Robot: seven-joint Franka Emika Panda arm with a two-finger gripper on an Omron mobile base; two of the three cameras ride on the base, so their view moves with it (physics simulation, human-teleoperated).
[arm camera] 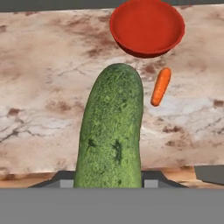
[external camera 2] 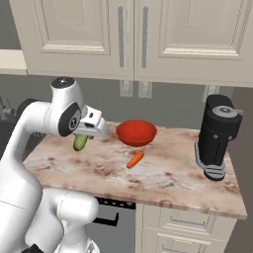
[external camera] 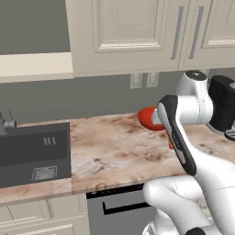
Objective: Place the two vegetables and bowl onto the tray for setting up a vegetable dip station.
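Currently gripper (arm camera: 109,183) clamped on cucumber (arm camera: 111,131), held above counter (external camera 2: 168,173). Bowl (external camera 2: 136,132) on counter near back wall, carrot (external camera 2: 135,159) just beside it. Coffee machine (external camera 2: 217,136) at right.

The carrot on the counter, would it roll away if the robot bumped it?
Probably, a little. The carrot is round and lies flat on the counter, so a sideways push could roll it. It tapers, so it would likely curve rather than roll straight. It looks stiff, not floppy. The hand already holds the cucumber.
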